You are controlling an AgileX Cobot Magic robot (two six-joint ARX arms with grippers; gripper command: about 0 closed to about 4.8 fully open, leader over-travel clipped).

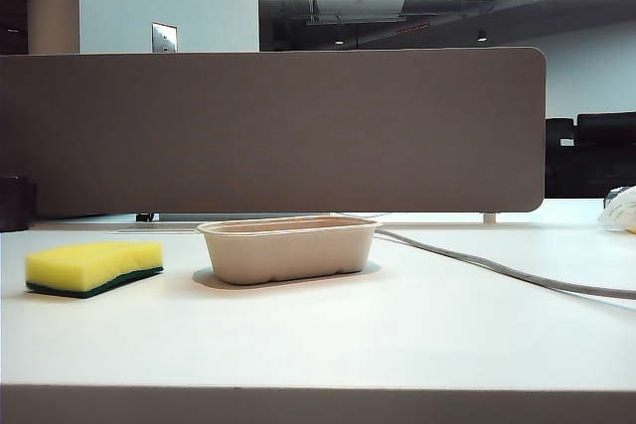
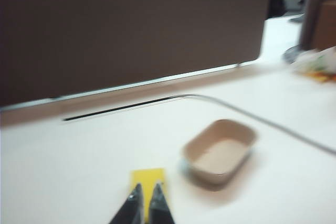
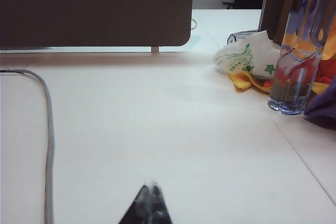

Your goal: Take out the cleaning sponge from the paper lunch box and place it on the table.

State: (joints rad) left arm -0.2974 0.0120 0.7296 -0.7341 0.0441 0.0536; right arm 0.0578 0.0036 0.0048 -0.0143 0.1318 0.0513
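Note:
The yellow cleaning sponge (image 1: 94, 267) with its green underside lies flat on the white table (image 1: 348, 345), left of the paper lunch box (image 1: 288, 248) and apart from it. The box stands upright and looks empty (image 2: 220, 150). In the left wrist view my left gripper (image 2: 147, 188) hangs above the sponge (image 2: 148, 178), its dark fingertips nearly together with nothing held between them. My right gripper (image 3: 153, 184) is shut over bare table, far from both things. Neither gripper shows in the exterior view.
A grey-brown partition (image 1: 268, 131) runs across the back of the table. A grey cable (image 1: 497, 270) trails from behind the box to the right. A water bottle (image 3: 299, 51), a printed plastic bag (image 3: 249, 53) and coloured cloths sit at the far right.

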